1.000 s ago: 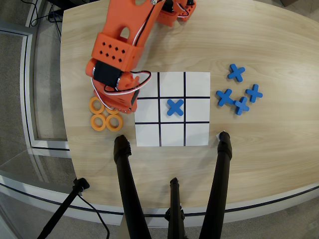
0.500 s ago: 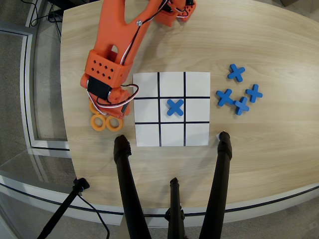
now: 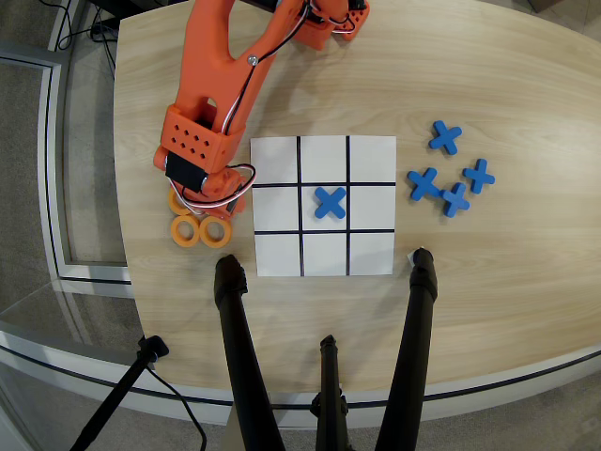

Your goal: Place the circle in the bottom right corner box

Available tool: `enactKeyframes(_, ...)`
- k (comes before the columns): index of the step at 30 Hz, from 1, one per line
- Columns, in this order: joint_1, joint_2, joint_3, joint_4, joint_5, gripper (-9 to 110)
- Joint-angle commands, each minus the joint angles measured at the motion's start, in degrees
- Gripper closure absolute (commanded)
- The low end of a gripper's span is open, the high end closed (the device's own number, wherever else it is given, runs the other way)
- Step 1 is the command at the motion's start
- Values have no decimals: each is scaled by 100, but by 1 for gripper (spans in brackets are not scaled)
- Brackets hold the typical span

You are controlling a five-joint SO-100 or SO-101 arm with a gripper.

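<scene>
3 orange rings point(image 3: 199, 228) show near the left edge of the table point(image 3: 526, 94), just off the left side of the white grid sheet point(image 3: 324, 207); 2 lie flat and touching side by side, and the 3rd is half hidden under the arm's head, so any further ring beneath it cannot be made out; your gripper point(image 3: 192, 193) hangs right over that hidden part of the cluster, and from above you cannot tell how wide the fingers stand or whether they have hold of anything; judge it as the pick still being in hand.

To do it well, go for 1 ring only; the pieces sit so close that a broad grab would likely drag a neighbour along, so put 1 finger through the hole and the other outside the rim, then lift straight up before you swing.

Your target is the empty corner cell point(image 3: 371, 254) of the sheet nearest the table's front edge and its right side in the overhead view; it is well apart from the rings, across the whole sheet; carry the ring high enough to clear the blue cross point(image 3: 330, 202) in the middle cell, lower it flat, and centre it inside the black lines; 4 more blue crosses point(image 3: 449, 174) lie toward the right edge, clear of your path; mind the black tripod legs point(image 3: 421, 282) beside that corner.
</scene>
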Motion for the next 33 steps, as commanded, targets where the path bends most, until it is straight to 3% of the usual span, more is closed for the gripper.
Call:
enactKeyframes(1,9,-88,-158,-70,-35,86)
enactKeyframes(12,158,-387,158,-26,-18,86)
enactKeyframes(21,782,193,633,1371,-237,86)
enactKeyframes(25,905,220,879,1406,-237,101)
enactKeyframes(33,879,422,949,1389,-176,102)
